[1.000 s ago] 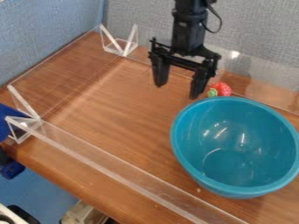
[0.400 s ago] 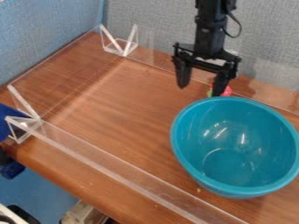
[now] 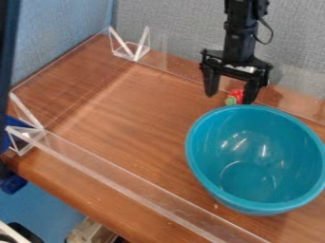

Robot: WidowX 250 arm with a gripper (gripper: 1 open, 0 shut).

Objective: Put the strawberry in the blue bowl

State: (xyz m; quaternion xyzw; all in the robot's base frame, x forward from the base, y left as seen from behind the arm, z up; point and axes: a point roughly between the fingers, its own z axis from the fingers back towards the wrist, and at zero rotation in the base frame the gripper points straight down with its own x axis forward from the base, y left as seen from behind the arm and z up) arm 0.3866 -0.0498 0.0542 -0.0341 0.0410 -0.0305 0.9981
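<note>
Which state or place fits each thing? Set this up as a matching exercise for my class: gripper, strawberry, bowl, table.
Things:
1. gripper
2. strawberry
3. bowl
4. table

Descriptions:
A. teal-blue, nothing in it
B. brown wood grain
C. open, pointing down
D. red, on the table between the fingers

Pairs: 1-C, 2-D, 3-A, 4-B

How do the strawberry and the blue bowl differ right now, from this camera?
The strawberry is tiny and red; the blue bowl is large and teal. The strawberry sits at the table's far edge, partly hidden between the open gripper fingers; the bowl stands nearer, in full view, empty. Both rest on the wooden table.
</note>
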